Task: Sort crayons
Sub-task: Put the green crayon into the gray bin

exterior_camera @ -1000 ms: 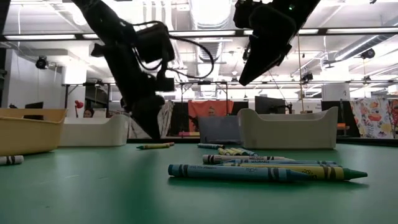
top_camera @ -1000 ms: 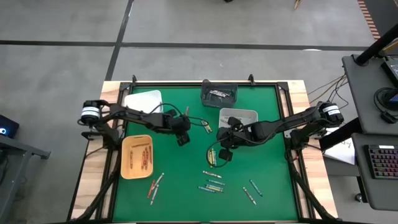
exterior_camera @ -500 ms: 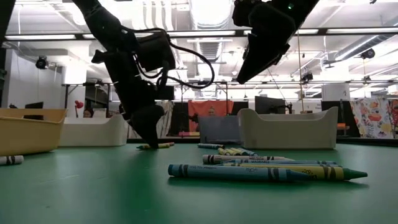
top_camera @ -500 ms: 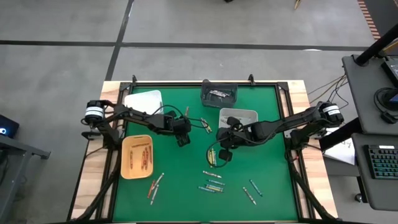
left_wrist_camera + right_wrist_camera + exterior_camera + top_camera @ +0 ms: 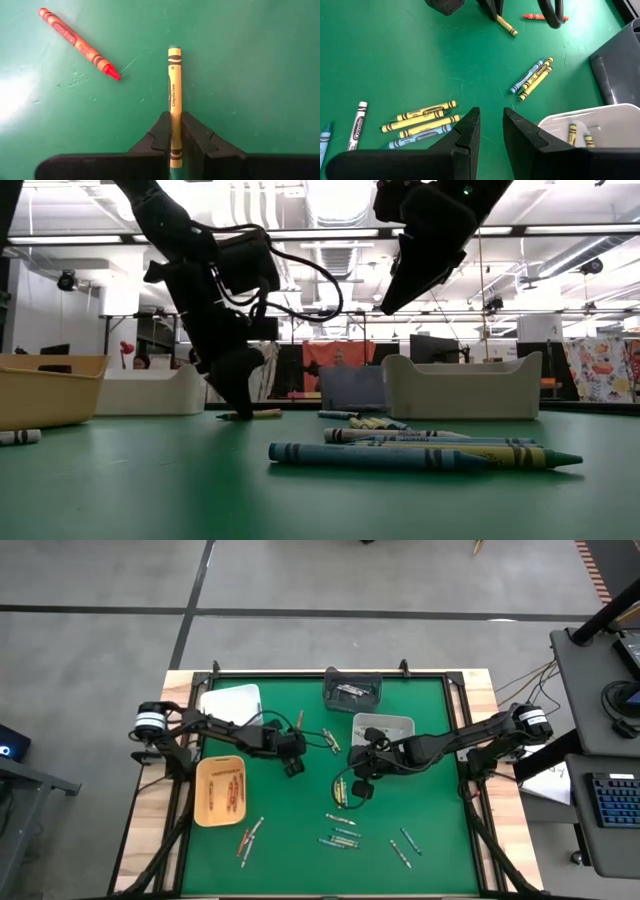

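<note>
1. The left claw (image 5: 175, 135) is lowered to the green bench (image 5: 300, 810) near its middle, and its fingers are clamped on a yellow crayon (image 5: 174, 95).
2. The yellow crayon is seen lying flat on the bench, with one end between the fingers and the other end pointing away from the claw.
3. A red crayon (image 5: 79, 44) is located near the yellow crayon, apart from it, on the bench.
4. The right claw (image 5: 491, 132) is held above the bench with its fingers slightly apart; nothing is seen between them.
5. A white bin (image 5: 600, 125) containing yellow crayons (image 5: 580, 135) is located beside the right claw.
6. Loose crayons (image 5: 345, 830) are scattered on the bench in front of both arms; a yellow tray (image 5: 203, 802) holds red ones.
</note>
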Available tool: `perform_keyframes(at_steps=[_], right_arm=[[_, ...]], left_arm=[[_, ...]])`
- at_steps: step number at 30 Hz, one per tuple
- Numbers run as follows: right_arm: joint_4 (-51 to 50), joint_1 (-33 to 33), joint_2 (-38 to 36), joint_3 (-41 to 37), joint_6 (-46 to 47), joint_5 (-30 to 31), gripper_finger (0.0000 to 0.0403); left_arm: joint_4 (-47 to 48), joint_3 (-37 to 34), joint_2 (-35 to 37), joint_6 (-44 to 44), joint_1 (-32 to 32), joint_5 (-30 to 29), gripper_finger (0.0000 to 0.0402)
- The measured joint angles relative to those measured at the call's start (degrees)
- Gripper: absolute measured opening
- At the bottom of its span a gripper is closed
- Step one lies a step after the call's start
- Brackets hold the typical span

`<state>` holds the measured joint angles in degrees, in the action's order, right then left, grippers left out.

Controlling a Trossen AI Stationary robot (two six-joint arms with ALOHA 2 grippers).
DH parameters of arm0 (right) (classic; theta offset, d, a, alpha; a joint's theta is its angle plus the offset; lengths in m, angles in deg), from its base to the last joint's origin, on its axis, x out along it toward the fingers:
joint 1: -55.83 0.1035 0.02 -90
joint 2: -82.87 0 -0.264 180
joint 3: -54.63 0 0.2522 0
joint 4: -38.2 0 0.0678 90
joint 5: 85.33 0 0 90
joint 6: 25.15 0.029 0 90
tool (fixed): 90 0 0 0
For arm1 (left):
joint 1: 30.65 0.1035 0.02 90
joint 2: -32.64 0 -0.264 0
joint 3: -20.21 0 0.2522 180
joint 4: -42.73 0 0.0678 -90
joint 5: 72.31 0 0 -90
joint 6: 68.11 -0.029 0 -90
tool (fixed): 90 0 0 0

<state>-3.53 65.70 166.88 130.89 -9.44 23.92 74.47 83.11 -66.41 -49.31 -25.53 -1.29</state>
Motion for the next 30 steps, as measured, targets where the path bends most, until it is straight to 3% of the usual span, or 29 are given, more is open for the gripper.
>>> perform_keyframes(at_steps=[6,10,18,25,30], right_arm=[[0.9,0.3,0.0,-0.4,-1.6,-0.3,0.0072],[8.4,1.4,0.0,-3.0,-5.0,-0.2,0.0072],[45.0,2.9,0.0,-14.3,-16.9,-0.2,0.0072],[84.9,2.7,3.3,-22.4,-25.7,-0.2,0.0072],[93.0,2.6,4.5,-22.1,-26.3,-0.2,0.0079]], left_arm=[[0.3,-0.5,6.2,-0.8,-3.0,-3.2,0.0002],[-5.5,-1.7,11.6,-4.0,-5.9,-4.8,0.0001],[-28.9,-9.5,23.7,-13.4,-12.2,-4.5,0.0001],[-61.0,-19.4,26.2,-25.3,-16.6,-2.6,0.0000],[-73.4,-22.6,23.5,-27.2,-16.8,-1.1,0.0000]])
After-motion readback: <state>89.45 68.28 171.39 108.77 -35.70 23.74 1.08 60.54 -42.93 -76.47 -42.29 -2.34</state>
